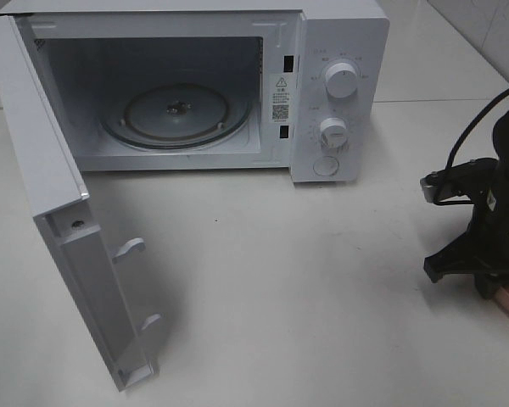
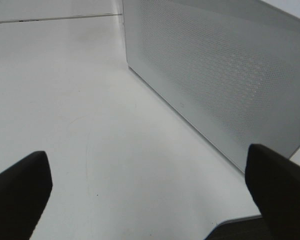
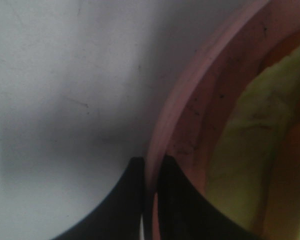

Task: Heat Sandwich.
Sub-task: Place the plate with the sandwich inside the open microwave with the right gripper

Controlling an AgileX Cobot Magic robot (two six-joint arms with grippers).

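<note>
Pink rim pinched between my fingertips: my right gripper [image 3: 151, 167] is clamped nearly closed on the edge of the pink plate [image 3: 190, 100], one finger outside it and one inside. The sandwich [image 3: 250, 145] lies on that plate, close beside my fingers, its pale green-yellow filling showing. My right arm points down at the table's right side, well apart from the open microwave [image 1: 339, 85]. My left gripper [image 2: 150, 200] is spread wide, holding nothing, low over the white table [image 2: 65, 100] near a white perforated panel [image 2: 215, 75].
</note>
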